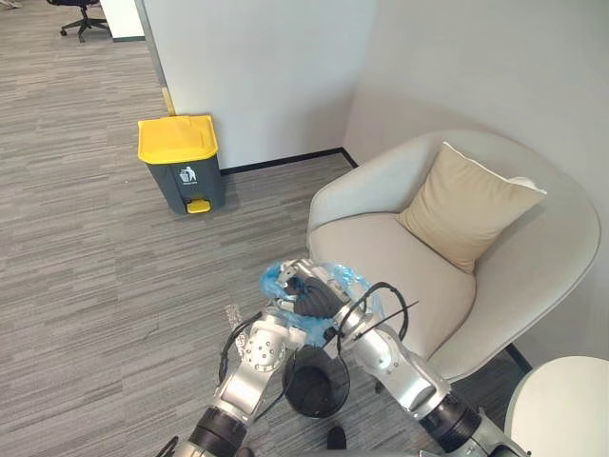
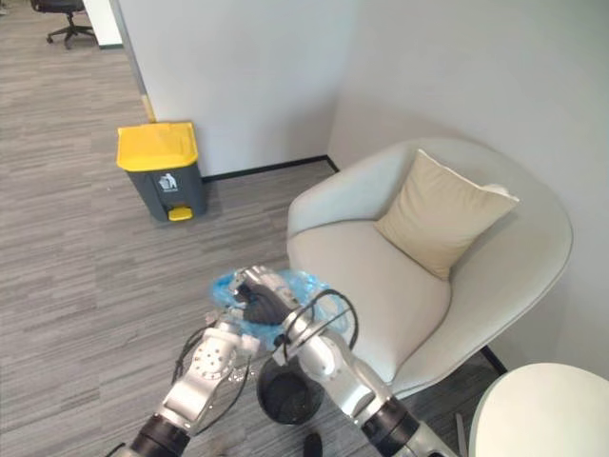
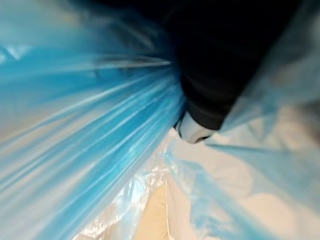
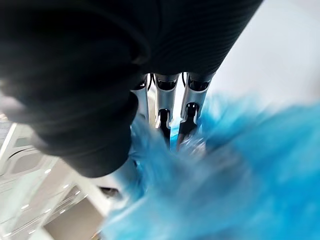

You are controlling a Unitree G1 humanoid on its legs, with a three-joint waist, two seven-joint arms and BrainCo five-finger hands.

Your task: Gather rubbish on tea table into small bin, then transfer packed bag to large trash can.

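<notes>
One armchair (image 1: 381, 257), pale grey and the biggest thing here, stands against the wall corner. One tan cushion (image 1: 466, 205) leans on the armchair's back. One large trash can (image 1: 181, 176), grey with a yellow lid, stands by the wall well left of the armchair and far beyond its front edge, with striped carpet between them. One round white table (image 1: 566, 409) sits on the near side of the armchair at its right, cut off by the frame corner. One office chair (image 1: 81, 14) is far off past the trash can, cut off at the top.

One small bin (image 1: 328, 405), black and round, stands on the floor just off the armchair's front left corner, partly covered by the robot's arms. One blue bag (image 1: 357, 284) is held up above the small bin, right at the armchair's front edge, bunched and crumpled; its contents can't be made out.

The right hand (image 1: 309, 297) sits at the left edge of the blue bag. Its fingers (image 4: 162, 107) are opening and letting go of the gathered plastic. The left hand (image 3: 210, 95) is against the same bag under stretched blue film; its grip can't be told.
</notes>
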